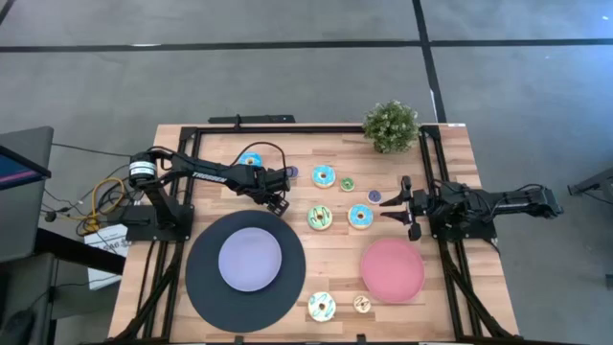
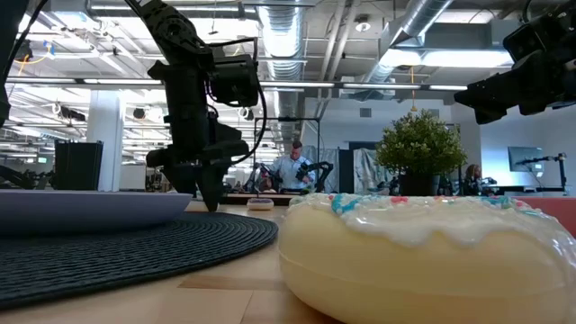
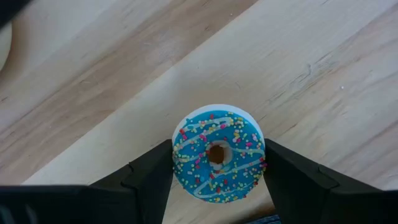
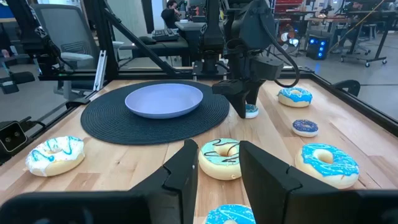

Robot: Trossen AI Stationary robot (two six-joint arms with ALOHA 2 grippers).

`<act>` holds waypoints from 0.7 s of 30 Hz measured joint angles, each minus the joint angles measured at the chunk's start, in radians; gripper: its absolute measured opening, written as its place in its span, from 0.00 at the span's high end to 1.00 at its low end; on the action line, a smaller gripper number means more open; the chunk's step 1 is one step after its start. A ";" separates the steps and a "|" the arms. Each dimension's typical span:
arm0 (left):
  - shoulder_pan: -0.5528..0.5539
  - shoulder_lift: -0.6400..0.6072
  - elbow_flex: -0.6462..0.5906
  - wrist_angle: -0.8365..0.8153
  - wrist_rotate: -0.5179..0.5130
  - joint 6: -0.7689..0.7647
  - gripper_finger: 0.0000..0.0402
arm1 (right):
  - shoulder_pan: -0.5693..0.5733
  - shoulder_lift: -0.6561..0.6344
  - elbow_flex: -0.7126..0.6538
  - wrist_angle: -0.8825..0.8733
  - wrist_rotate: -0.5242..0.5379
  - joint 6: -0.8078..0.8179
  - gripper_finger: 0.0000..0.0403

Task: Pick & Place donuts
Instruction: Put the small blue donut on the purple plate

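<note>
A small blue donut (image 3: 217,155) with sprinkles lies flat on the wooden table, just beyond the black disc (image 1: 201,287); my left gripper (image 1: 279,201) points down over it and is shut on it. Several other donuts lie flat on the table: blue ones (image 1: 251,160) (image 1: 324,176) (image 1: 360,217), a green-iced one (image 1: 320,218), a white-iced one (image 1: 321,306) and small ones (image 1: 291,172) (image 1: 347,184) (image 1: 374,195) (image 1: 362,304). My right gripper (image 1: 393,207) waits open at the table's right side, holding nothing. My left gripper pinches the small blue donut between its two fingers, one on each opposite side of the rim (image 3: 176,163). The fingers come from above, pointing steeply down. The donut lies flat with its iced top up, its underside on the table (image 4: 251,112).
A lavender plate (image 1: 250,259) sits on the black disc at the near left, and a pink plate (image 1: 392,270) lies at the near right. A potted plant (image 1: 391,125) stands at the far edge. Black frame rails run along both sides.
</note>
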 joint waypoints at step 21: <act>-0.297 -0.073 0.146 -0.239 -0.043 -0.082 0.44 | 0.000 0.000 0.000 0.000 0.000 0.000 0.73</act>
